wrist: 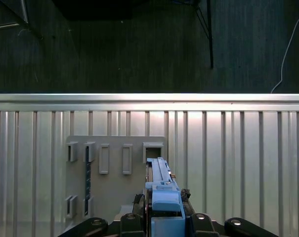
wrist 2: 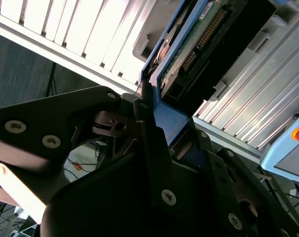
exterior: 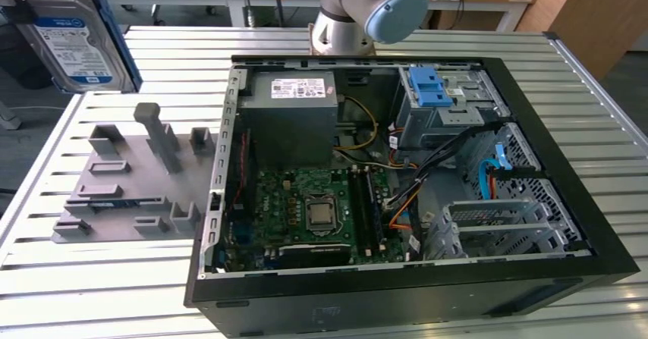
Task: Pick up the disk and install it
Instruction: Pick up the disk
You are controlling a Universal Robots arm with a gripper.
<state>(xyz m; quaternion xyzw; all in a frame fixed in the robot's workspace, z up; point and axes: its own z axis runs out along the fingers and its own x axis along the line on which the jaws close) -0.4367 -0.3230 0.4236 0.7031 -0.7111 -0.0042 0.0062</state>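
Disk (exterior: 76, 39) is up in the air at the upper left of the exterior view. It's standing on edge with the label facing the camera. In both wrist views the gripper (wrist 2: 169, 126) (wrist: 164, 222) is clamped tight on the disk's blue frame. The first wrist view sees the disk edge-on over the grey rack (exterior: 132, 180), which sits on the slatted table (exterior: 102, 293). Open case (exterior: 405, 202) is centre-right in the exterior view, with the cage (exterior: 445, 100) in its lower right corner, well apart from the disk.

Print on disk (exterior: 76, 42) label illegible
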